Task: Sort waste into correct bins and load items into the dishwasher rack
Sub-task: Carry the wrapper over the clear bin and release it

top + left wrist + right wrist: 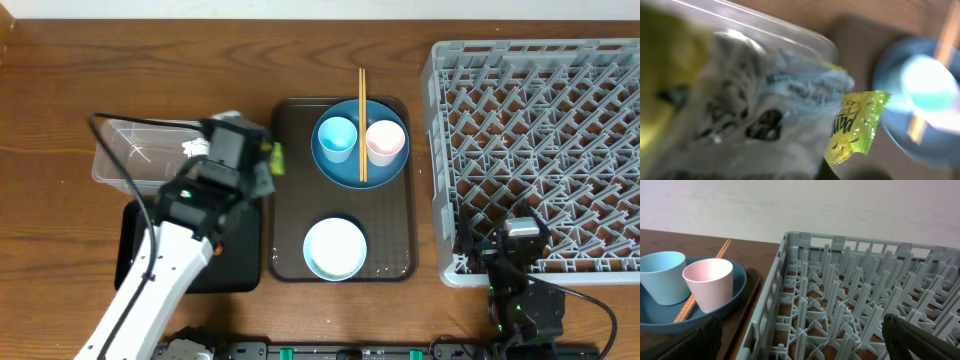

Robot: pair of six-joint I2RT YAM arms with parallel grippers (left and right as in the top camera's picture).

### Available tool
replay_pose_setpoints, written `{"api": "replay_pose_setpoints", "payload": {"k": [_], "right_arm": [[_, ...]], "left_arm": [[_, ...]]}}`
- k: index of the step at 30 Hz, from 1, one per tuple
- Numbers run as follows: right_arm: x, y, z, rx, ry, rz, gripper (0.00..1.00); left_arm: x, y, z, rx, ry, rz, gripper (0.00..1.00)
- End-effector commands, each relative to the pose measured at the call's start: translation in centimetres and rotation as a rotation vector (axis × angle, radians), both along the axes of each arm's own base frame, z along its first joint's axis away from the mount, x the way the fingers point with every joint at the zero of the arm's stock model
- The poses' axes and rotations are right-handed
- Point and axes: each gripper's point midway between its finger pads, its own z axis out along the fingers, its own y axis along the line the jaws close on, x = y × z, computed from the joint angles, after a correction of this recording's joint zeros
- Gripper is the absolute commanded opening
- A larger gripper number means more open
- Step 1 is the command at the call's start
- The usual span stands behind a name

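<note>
The foil wrapper [852, 125] is held in the closed left gripper [264, 162] just beside the clear tub [118, 152], while the dishwasher rack [850, 295] before the wide-open, empty right gripper [802, 347] is not yet loaded.

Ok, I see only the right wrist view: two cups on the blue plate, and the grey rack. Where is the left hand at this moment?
Observer: The left hand is shut on the foil wrapper, at the right end of the clear tub.
Operator: Is there more dishware that I cannot see?
Observer: Yes, a white bowl stands upright on the brown tray, nearer to the robot than the blue plate.
Operator: And what lies left of that tray?
Observer: A black tray, partly under the left arm.
</note>
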Motion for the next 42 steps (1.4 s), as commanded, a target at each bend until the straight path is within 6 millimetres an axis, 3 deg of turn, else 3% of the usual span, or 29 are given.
{"api": "replay_pose_setpoints", "payload": {"k": [1, 9, 13, 14, 16, 18, 20, 24, 27, 31, 36, 42], "right_arm": [[0.0, -0.3, -0.1, -0.006, 0.003, -0.013, 0.99], [0.0, -0.3, -0.1, -0.006, 0.003, -0.013, 0.99], [0.0, -0.3, -0.1, -0.006, 0.003, -0.012, 0.99], [0.0, -0.3, -0.1, -0.006, 0.003, -0.013, 0.99], [0.0, -0.3, -0.1, -0.006, 0.003, -0.013, 0.99], [0.0, -0.3, -0.1, -0.006, 0.003, -0.012, 0.99], [0.0, -0.3, -0.1, -0.006, 0.003, -0.012, 0.99], [0.0, -0.3, -0.1, -0.006, 0.003, -0.013, 0.99], [0.0, -0.3, -0.1, -0.006, 0.003, -0.012, 0.99], [0.0, -0.3, -0.1, -0.006, 0.003, -0.012, 0.99], [0.0, -0.3, -0.1, -0.006, 0.003, -0.013, 0.99], [0.0, -0.3, -0.1, -0.006, 0.003, -0.013, 0.99]], "left_arm": [[2.0, 4.4, 0.1, 0.082, -0.027, 0.143, 0.06], [4.5, 10.6, -4.7, 0.101, 0.066, 0.327, 0.07], [4.5, 12.5, -6.5, 0.106, 0.111, 0.377, 0.17], [4.5, 12.9, -6.6, 0.106, 0.113, 0.388, 0.31], [4.6, 13.5, -6.4, 0.099, 0.102, 0.403, 0.71], [4.7, 13.6, -5.8, 0.093, 0.081, 0.409, 0.84], [4.9, 13.4, -4.9, 0.077, 0.056, 0.402, 0.86], [4.8, 10.5, -2.0, -0.074, -0.012, 0.307, 0.86], [3.6, 6.3, 0.8, -0.271, -0.046, 0.160, 0.86], [-1.0, -0.5, 4.0, -0.546, 0.012, -0.074, 0.86], [-8.5, -4.2, 3.5, -0.578, 0.211, -0.203, 0.86], [-14.1, -6.4, 1.4, -0.490, 0.395, -0.346, 0.86]]}}
